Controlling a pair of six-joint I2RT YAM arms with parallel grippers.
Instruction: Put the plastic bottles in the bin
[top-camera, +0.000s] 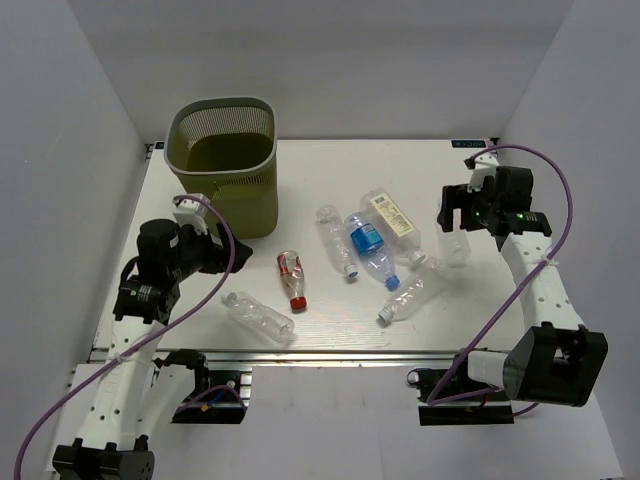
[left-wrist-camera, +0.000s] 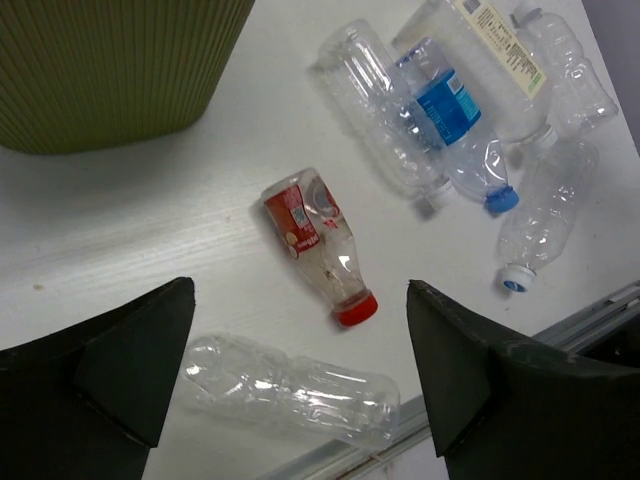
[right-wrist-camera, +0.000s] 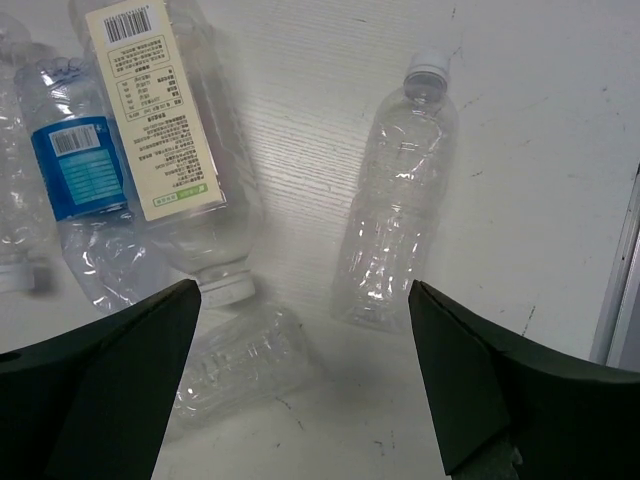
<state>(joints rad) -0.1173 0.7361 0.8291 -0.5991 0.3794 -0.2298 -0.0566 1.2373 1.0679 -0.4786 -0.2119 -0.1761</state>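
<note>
Left end effector (left-wrist-camera: 299, 288), right end effector (right-wrist-camera: 305, 287), agape

The plastic bottles (top-camera: 371, 247) are seen to be of thin clear plastic, glossy and crinkled, with highlights caught along the ridges. The cream-white label (right-wrist-camera: 152, 110) on one is printed and smooth. The bin (top-camera: 243, 200) is of olive-green plastic, matt, perforated above and finely ribbed lower down. The table (top-camera: 330, 175) is white, matt, faintly grained and scuffed. A metal rail (top-camera: 330, 354) with a dull sheen is set along its near edge.
</note>
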